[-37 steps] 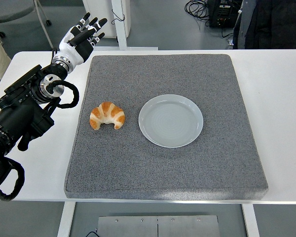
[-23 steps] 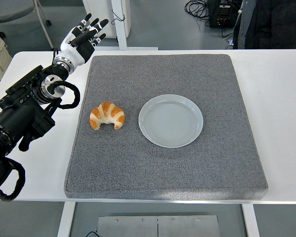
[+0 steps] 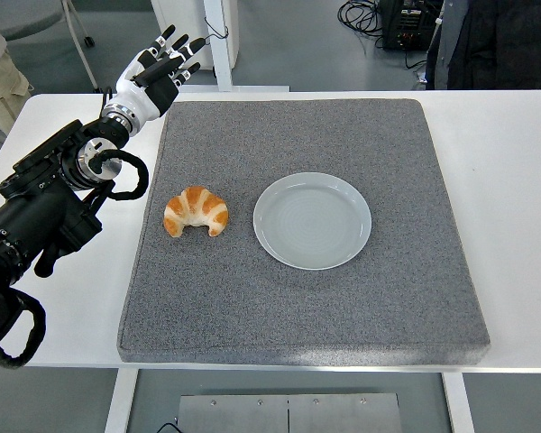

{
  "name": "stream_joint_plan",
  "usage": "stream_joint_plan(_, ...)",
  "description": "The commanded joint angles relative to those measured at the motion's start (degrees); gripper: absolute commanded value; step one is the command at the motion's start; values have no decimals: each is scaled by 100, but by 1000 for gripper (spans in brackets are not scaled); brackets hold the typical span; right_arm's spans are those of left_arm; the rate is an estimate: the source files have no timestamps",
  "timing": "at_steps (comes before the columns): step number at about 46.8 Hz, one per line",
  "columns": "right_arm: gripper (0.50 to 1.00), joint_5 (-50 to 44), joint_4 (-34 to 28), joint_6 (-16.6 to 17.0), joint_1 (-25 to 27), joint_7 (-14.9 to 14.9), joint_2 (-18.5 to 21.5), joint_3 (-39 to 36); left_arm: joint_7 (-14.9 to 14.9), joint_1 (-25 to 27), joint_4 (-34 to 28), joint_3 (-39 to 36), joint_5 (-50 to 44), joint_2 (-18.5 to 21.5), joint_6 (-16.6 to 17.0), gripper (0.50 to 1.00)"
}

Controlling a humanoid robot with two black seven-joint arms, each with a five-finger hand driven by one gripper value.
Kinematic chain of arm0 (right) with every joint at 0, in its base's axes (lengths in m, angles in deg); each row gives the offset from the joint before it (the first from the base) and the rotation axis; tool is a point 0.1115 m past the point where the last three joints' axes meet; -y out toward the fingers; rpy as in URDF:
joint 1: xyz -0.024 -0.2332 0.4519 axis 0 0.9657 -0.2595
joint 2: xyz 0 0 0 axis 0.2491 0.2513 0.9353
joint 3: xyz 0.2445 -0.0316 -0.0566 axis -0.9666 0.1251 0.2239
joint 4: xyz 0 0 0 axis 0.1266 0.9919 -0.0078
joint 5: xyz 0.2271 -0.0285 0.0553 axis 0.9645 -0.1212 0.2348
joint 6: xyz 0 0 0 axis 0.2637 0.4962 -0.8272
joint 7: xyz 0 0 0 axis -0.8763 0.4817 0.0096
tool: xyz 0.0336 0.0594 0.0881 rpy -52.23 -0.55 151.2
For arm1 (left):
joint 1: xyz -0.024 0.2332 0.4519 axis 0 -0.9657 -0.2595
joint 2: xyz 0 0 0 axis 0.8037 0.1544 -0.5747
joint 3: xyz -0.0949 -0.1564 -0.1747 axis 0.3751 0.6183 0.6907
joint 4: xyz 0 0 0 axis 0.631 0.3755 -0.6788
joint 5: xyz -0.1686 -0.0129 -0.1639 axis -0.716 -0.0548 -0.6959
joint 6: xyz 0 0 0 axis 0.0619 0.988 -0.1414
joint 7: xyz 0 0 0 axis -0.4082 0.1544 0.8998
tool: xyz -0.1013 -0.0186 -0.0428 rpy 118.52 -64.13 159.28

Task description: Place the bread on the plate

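Left hand (image 3: 160, 69): raised over the far left corner of the mat (image 3: 298, 298), fingers (image 3: 182, 45) spread and extended, pointing up and away toward the far side. Nothing held. White palm shell, black fingertips. Wrist joins the black left arm (image 3: 45, 203), which enters from the left edge and runs diagonally over the bare counter (image 3: 514, 180) beside the mat's left edge. A black cable loop hangs off the forearm just by that edge.

Bread (image 3: 196, 211): a croissant, golden with pale bands, lying flat on the mat's left half, horns pointing toward the near edge. Well apart from the hand, nearer the camera than it. Not touched by anything but the mat.

Plate (image 3: 312, 220): round, pale grey-white, nothing on it, flat on the mat near its middle. Just right of the bread, a narrow strip of mat showing between the two; no contact.

Mat: grey, speckled, thick slab, roughly square, covering most of the white counter, with bare margins left, right and far.

Right arm: not visible.

Background: grey floor beyond the counter; white post (image 3: 218, 41) top centre; black equipment with cables (image 3: 379, 18) top right; part of a person in dark clothing (image 3: 505, 41) at top right corner; a light-coloured sleeve (image 3: 0, 72) at top left edge.
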Motion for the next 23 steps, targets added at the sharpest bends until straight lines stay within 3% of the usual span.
stream_joint_plan(1,1000,1,0,0,3,0,0,3,2,15,-95,11,-16,20,14,995)
stream_joint_plan(8,1000,1,0,0,3,0,0,-6,28,15,-253,-76,63,47,14,995)
stream_joint_plan(17,1000,1,0,0,-6,0,0,3,46,-29,-859,-805,63,512,14,995)
stream_joint_plan(23,1000,1,0,0,3,0,0,3,37,-108,-1211,-903,63,776,14,995)
